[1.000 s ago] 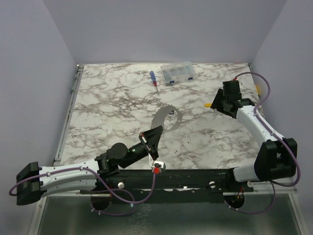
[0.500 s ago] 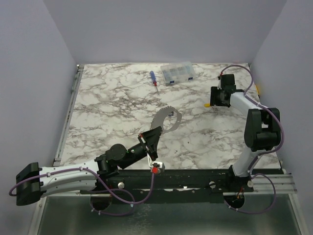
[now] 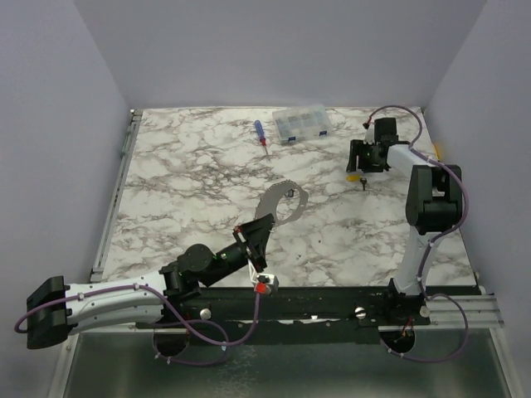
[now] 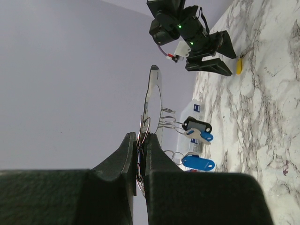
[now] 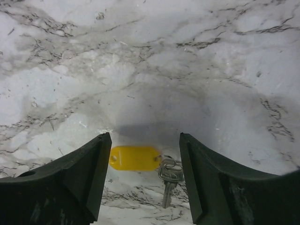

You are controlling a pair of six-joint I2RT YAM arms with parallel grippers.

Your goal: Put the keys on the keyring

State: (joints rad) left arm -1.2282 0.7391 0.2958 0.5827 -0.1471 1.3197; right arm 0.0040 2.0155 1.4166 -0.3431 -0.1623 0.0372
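Between the right gripper's (image 5: 145, 140) spread-apart fingers, just under the tips, the yellow key (image 5: 135, 158) lies flat on the marble table (image 5: 197, 51), untouched. It's a smooth oval plastic tag w/ a small wire loop & metal blade on one end. Prob v light, tag stiff but slippy, blade floppy, so I'd pinch the tag across its narrow width. Left gripper (image 4: 140, 143) is clamped on the keyring (image 4: 153, 93) rim. A black key (image 4: 197, 125) & blue key (image 4: 198, 162) dangle just past its fingertips.

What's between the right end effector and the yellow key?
Only bare marble table. The right wrist view shows the yellow key lying in the gap between the fingers of the open right end effector, with nothing else there.
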